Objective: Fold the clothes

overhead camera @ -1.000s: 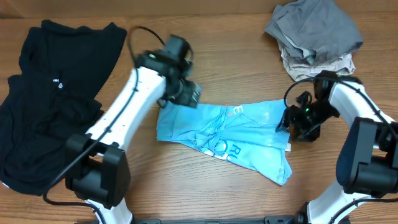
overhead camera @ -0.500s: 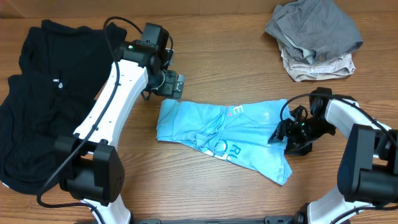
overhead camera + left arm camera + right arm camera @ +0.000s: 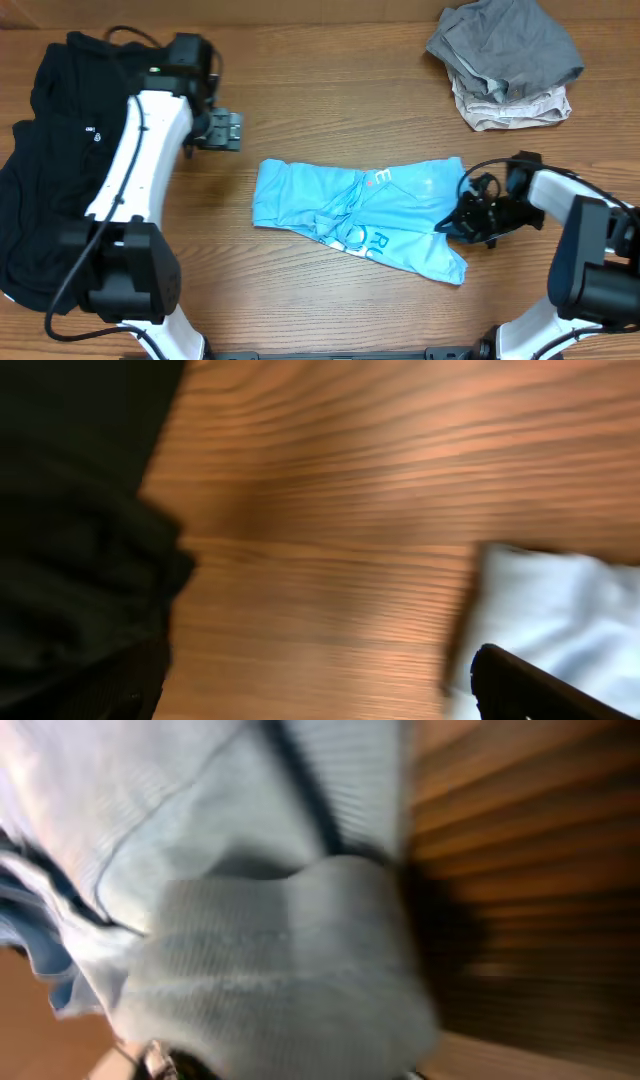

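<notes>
My right gripper (image 3: 455, 222) pinches the one blue shirt (image 3: 330, 195), my left gripper (image 3: 226, 131) spread wide; one black pile (image 3: 60, 150), one grey pile (image 3: 505, 50).

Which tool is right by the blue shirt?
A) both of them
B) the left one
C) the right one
C: the right tool is at the blue shirt's edge, while the left tool is off over bare table.
</notes>
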Motion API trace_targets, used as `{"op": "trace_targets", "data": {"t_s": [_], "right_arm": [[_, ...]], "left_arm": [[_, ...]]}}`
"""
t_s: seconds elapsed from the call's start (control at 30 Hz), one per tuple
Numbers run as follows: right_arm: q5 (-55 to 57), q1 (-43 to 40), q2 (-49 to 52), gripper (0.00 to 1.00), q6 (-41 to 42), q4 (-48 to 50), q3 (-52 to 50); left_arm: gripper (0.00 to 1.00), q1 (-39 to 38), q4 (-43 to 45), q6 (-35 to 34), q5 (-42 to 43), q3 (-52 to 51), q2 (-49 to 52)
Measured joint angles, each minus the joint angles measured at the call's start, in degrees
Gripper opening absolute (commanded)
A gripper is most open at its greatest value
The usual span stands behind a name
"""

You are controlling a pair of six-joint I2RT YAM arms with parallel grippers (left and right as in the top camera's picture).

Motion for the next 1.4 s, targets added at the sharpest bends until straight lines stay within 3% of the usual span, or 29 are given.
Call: {"op": "trace_targets", "data": {"t_s": [0.27, 0.53, 0.97, 1.4], "right_arm": [[3.7, -10.3, 0.8, 0.04, -2.2, -7.5, 8.9], [5.6, -7.7, 0.8, 0.04, -3.7, -14.7, 16.5], [6.1, 15.3, -0.5, 0.04, 0.6, -18.3, 25.5], [9.0, 40.3, -2.8, 0.04, 12.9, -8.9, 27.0]], "left_arm": [[0.99, 8.8, -1.8, 0.0, -0.9, 0.0, 0.0], [0.99, 10.0, -2.0, 0.0, -0.8, 0.0, 0.0], [1.0, 10.0, -2.2, 0.0, 1.8, 0.0, 0.0], [1.0, 10.0, -2.1, 0.0, 3.3, 0.0, 0.0]]}}
